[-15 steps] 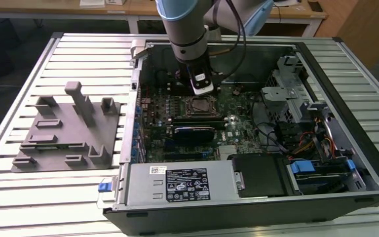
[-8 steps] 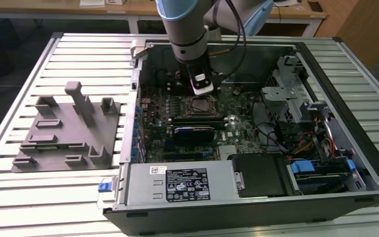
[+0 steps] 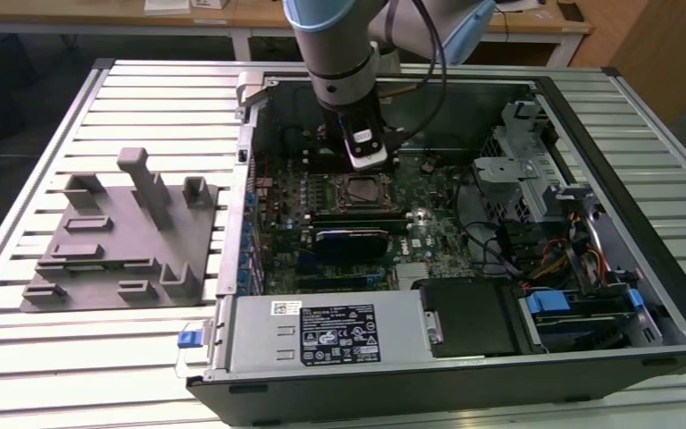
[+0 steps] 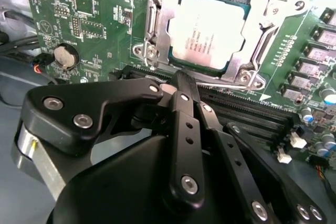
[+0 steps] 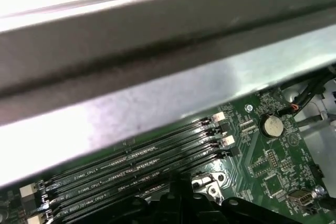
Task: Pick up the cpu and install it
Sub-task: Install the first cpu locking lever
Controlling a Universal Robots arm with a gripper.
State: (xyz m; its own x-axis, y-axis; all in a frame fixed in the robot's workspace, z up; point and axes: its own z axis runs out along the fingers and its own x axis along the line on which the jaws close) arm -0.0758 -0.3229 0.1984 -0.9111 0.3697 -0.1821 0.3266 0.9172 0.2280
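Note:
The cpu (image 4: 207,35), a pale silver square chip, lies flat in the motherboard socket (image 3: 361,190) with a metal frame around it. My gripper (image 4: 176,85) hangs just above the board beside the socket's edge. Its black fingers (image 4: 181,129) are pressed together with nothing between them, and the tips do not touch the chip. In the exterior view the gripper (image 3: 367,163) sits low inside the open computer case, right behind the socket.
A grey plastic tray (image 3: 117,237) with upright posts lies on the slatted table at the exterior view's left. Black memory slots (image 5: 131,166) run beside the socket. The case's metal wall (image 5: 157,77) is close by. A power supply (image 3: 319,335), drive cage (image 3: 534,161) and cables crowd the case.

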